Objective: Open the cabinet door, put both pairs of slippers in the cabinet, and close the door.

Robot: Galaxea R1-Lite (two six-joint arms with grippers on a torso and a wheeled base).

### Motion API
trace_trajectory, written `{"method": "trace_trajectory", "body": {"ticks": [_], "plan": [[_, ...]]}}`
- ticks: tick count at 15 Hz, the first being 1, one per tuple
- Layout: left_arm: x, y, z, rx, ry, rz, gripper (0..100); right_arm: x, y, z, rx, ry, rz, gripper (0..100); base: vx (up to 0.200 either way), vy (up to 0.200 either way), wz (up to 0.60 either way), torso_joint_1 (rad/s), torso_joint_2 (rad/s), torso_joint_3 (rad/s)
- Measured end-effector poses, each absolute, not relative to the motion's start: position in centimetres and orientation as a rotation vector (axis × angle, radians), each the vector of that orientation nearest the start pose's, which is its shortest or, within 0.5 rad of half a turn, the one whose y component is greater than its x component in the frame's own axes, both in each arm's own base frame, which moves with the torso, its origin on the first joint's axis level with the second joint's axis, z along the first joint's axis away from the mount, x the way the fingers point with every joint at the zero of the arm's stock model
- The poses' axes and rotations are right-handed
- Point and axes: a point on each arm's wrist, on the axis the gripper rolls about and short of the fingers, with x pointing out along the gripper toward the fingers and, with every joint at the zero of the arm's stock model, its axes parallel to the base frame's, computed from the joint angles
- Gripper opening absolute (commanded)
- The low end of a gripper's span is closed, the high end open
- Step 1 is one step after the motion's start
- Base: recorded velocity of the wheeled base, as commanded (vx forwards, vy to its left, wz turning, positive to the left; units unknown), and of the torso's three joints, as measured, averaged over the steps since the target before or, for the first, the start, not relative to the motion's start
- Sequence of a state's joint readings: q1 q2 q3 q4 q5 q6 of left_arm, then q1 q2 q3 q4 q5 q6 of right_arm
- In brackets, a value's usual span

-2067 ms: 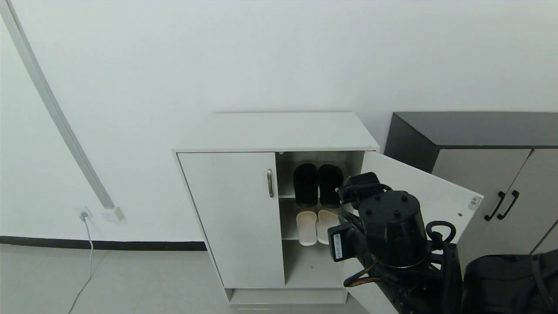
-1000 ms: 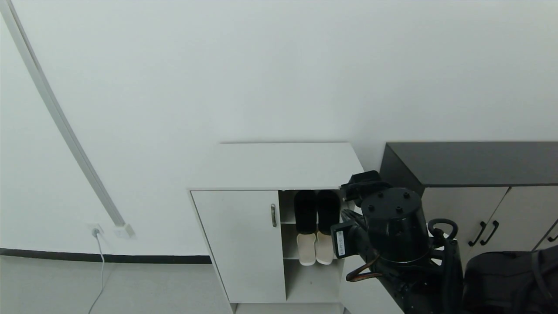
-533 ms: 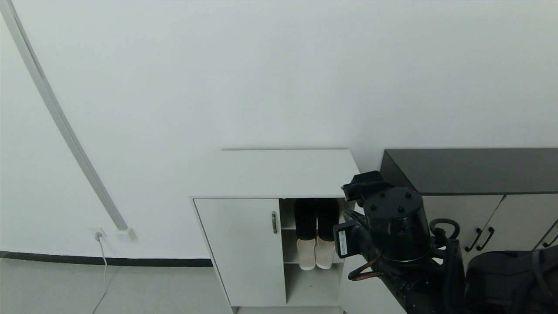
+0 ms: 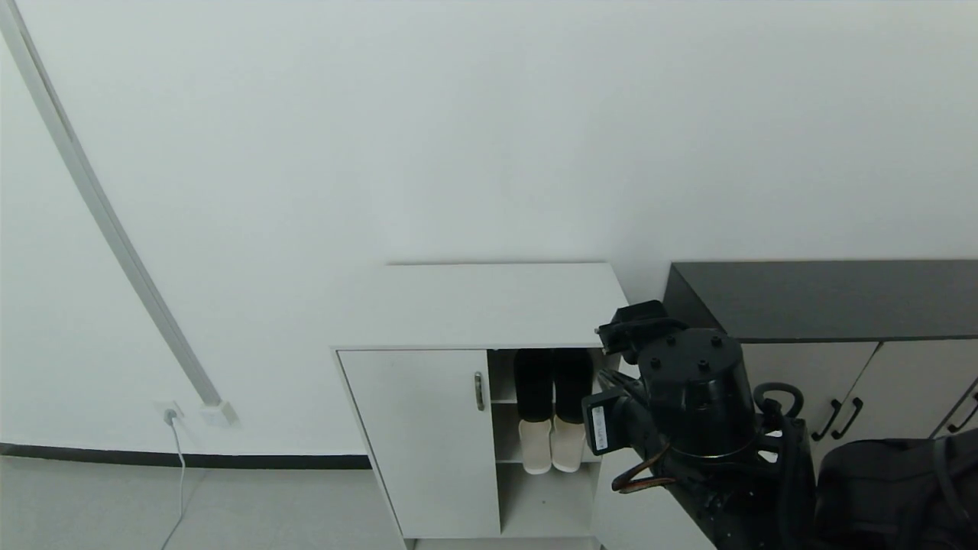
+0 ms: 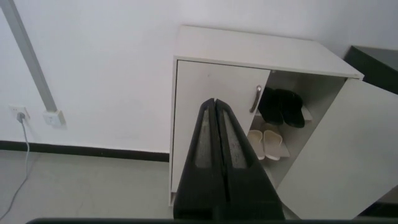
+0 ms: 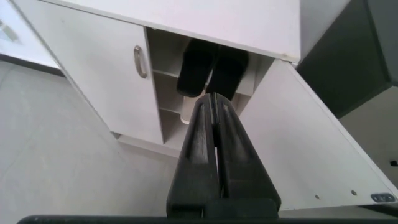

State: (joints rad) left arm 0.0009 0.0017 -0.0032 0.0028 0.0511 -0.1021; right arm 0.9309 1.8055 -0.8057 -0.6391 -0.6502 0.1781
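Observation:
The white cabinet (image 4: 489, 305) stands against the wall, its left door (image 4: 416, 435) closed and its right door (image 5: 348, 149) swung open. Inside, the black slippers (image 4: 554, 378) sit on the upper shelf and the beige slippers (image 4: 552, 445) on the shelf below. My left gripper (image 5: 215, 101) is shut and holds nothing, hanging well back from the cabinet front. My right gripper (image 6: 213, 96) is also shut and empty, in front of the open compartment beside the right door (image 6: 311, 149). My right arm (image 4: 688, 397) hides most of that door in the head view.
A grey cabinet with a dark top (image 4: 825, 298) stands directly right of the white one, behind the open door. A wall socket with a hanging cable (image 4: 170, 416) and a slanted conduit (image 4: 99, 221) are on the left wall. Grey floor (image 4: 229, 512) lies in front.
The head camera has moved: the cabinet now sits lower and looks smaller in the picture than two seconds ago. The slippers stay on their shelves.

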Motion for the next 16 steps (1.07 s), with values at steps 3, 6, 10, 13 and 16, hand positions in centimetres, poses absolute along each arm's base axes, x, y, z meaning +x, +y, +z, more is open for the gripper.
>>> {"method": "trace_trajectory", "body": {"ticks": [3,6,10,13,16], "plan": [[-2.29,0.11,7.6,-0.104,-0.001,0.054,0,20.16,24.55,15.11,-0.081,0.279,0.251,0,0.0,0.0,-0.6,0.009,0.0,0.002],[-2.29,0.11,7.61,-0.104,-0.001,0.052,0,20.36,24.41,15.18,-0.078,0.273,0.244,0,0.0,0.0,0.0,0.0,0.0,0.0],[-2.29,0.12,7.62,-0.104,-0.002,0.054,0,20.55,24.3,15.17,-0.076,0.272,0.239,0,0.0,0.0,0.0,0.0,0.0,0.0],[-2.29,0.12,7.61,-0.104,-0.001,0.053,0,20.71,24.19,15.12,-0.078,0.274,0.232,0,0.0,0.0,0.0,0.0,0.0,0.0],[-2.29,0.11,7.61,-0.103,-0.002,0.054,0,20.85,24.09,15.08,-0.083,0.274,0.227,0,-0.133,0.0,0.0,0.0,0.0,0.002]]}}
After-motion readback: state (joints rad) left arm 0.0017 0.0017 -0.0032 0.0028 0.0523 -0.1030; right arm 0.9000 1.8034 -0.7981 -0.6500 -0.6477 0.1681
